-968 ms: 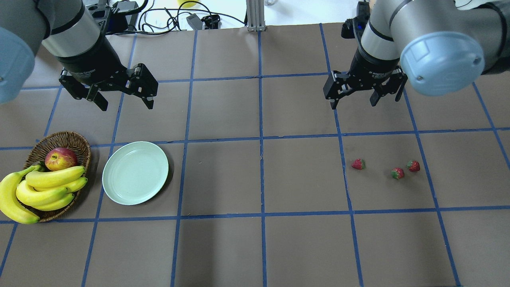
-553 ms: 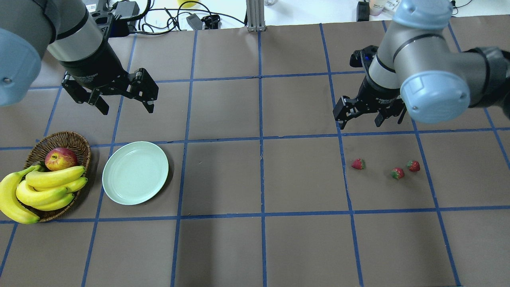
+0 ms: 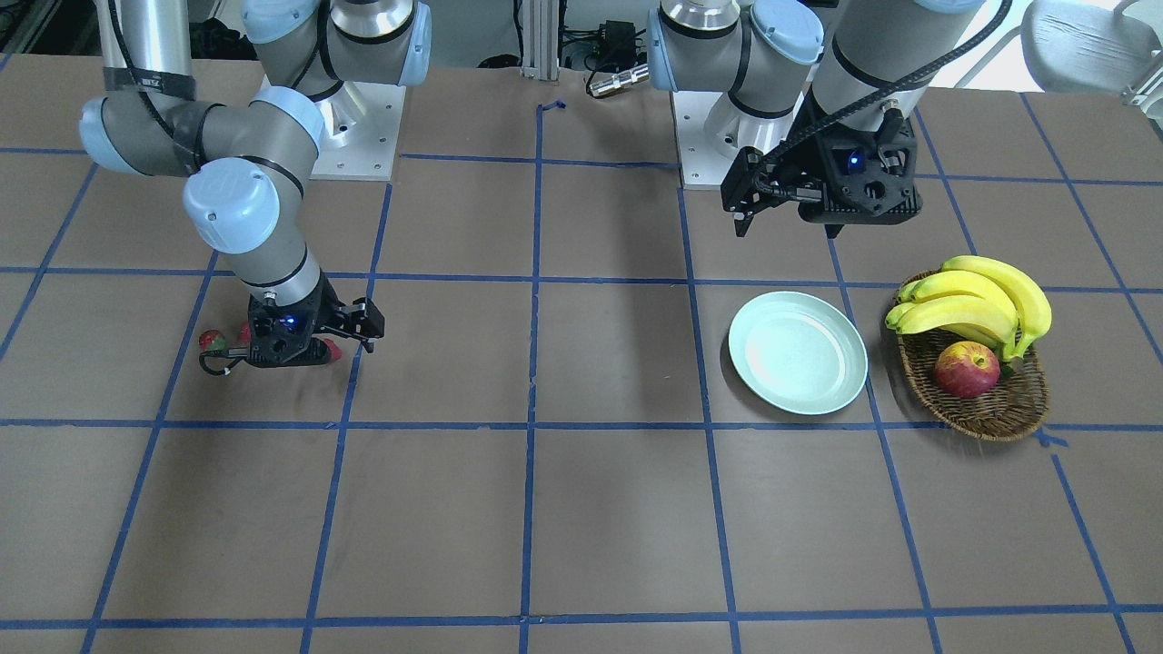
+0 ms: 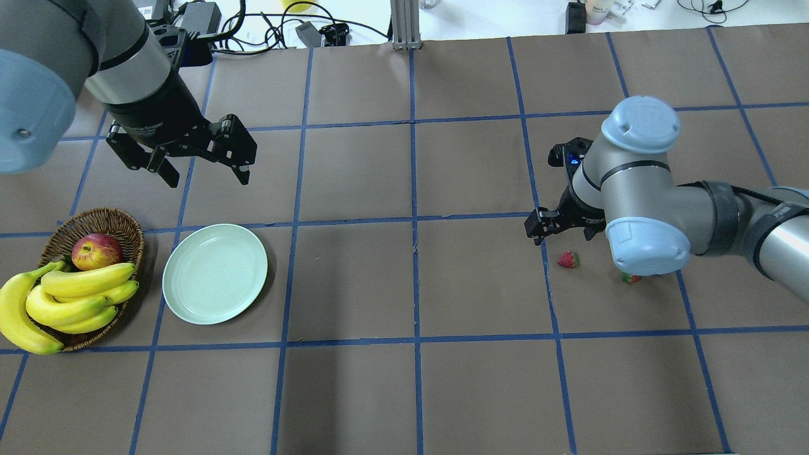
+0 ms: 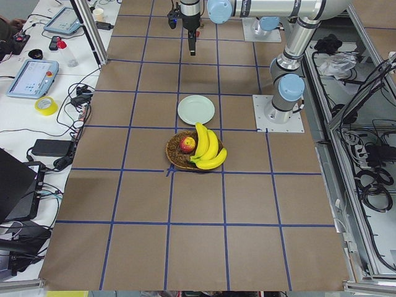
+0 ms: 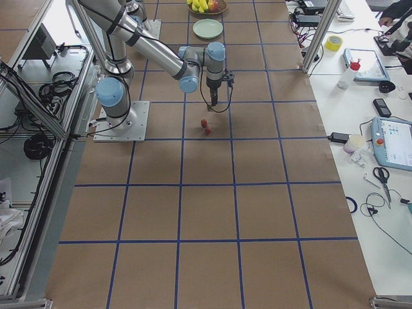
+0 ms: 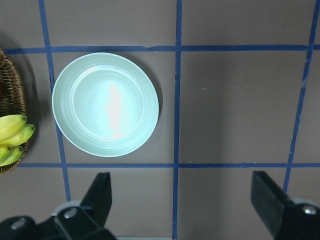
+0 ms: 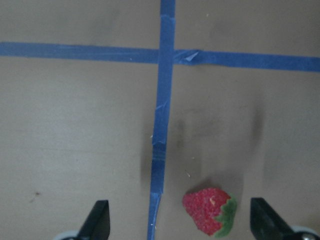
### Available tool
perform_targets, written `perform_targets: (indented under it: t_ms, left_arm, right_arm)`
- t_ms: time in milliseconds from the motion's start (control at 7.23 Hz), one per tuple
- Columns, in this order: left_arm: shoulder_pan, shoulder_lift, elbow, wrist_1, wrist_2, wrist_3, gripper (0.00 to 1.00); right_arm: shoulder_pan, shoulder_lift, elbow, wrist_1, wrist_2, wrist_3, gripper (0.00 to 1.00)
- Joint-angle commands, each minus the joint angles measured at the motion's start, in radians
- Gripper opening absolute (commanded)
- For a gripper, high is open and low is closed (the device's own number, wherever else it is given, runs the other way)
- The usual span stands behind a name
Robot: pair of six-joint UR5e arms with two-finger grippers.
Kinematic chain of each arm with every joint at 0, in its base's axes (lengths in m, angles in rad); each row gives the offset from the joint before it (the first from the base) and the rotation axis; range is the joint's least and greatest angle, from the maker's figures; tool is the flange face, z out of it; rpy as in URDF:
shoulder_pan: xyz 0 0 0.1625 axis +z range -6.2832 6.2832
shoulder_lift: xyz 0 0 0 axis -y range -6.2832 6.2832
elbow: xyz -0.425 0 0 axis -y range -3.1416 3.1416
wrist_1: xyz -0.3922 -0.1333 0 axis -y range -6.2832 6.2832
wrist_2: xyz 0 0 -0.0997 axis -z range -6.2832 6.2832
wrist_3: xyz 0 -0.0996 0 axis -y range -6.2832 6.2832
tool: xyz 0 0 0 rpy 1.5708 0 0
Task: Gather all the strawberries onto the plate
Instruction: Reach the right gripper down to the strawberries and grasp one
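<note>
One strawberry (image 4: 568, 260) lies on the brown table and shows low in the right wrist view (image 8: 210, 211), between the open fingers. A second strawberry (image 4: 630, 277) peeks out under the right arm; the third is hidden there in the overhead view. In the front view they show around the right gripper (image 3: 212, 341). My right gripper (image 4: 564, 230) is open and low, just beside the first strawberry. The pale green plate (image 4: 215, 273) is empty and shows in the upper left of the left wrist view (image 7: 106, 105). My left gripper (image 4: 207, 178) is open and empty, raised beside the plate.
A brown wicker basket (image 4: 95, 220) with a red-yellow apple (image 4: 96, 251) and a bunch of bananas (image 4: 69, 297) stands left of the plate. Blue tape lines divide the table into squares. Cables and boxes lie beyond the table's far edge.
My right arm has swung toward the strawberries and come down, and now covers one of them in the overhead view. My left gripper has barely moved. Both grippers stay open.
</note>
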Motion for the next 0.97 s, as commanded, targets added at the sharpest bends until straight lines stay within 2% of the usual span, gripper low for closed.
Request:
perform_targets:
  t_ms: [0, 138, 277, 415, 553, 691, 830]
  left_arm:
    - [-0.001, 0.015, -0.008, -0.002, -0.024, -0.010, 1.00]
    - [-0.001, -0.003, -0.011, 0.003, -0.025, -0.009, 1.00]
    - [0.007, -0.001, -0.012, 0.032, -0.059, -0.018, 1.00]
    - [0.005, 0.024, -0.005, 0.032, -0.152, -0.024, 1.00]
    - [0.005, 0.046, 0.027, 0.032, -0.244, -0.024, 1.00]
    - [0.004, 0.054, 0.052, 0.032, -0.255, -0.024, 1.00]
    - [-0.004, 0.061, 0.035, 0.029, -0.239, -0.023, 1.00]
  right_arm:
    - [-0.003, 0.007, 0.042, -0.052, -0.015, 0.004, 0.98]
    - [-0.012, 0.007, 0.042, -0.052, -0.019, 0.004, 0.89]
    - [-0.014, 0.005, 0.040, -0.052, -0.023, -0.002, 0.64]
    - [-0.014, 0.005, 0.036, -0.052, -0.042, -0.004, 0.35]
    - [-0.015, 0.005, 0.034, -0.055, -0.042, -0.004, 0.22]
    - [-0.017, 0.007, 0.031, -0.055, -0.042, -0.005, 0.11]
    - [-0.021, 0.007, 0.031, -0.054, -0.044, -0.004, 0.09]
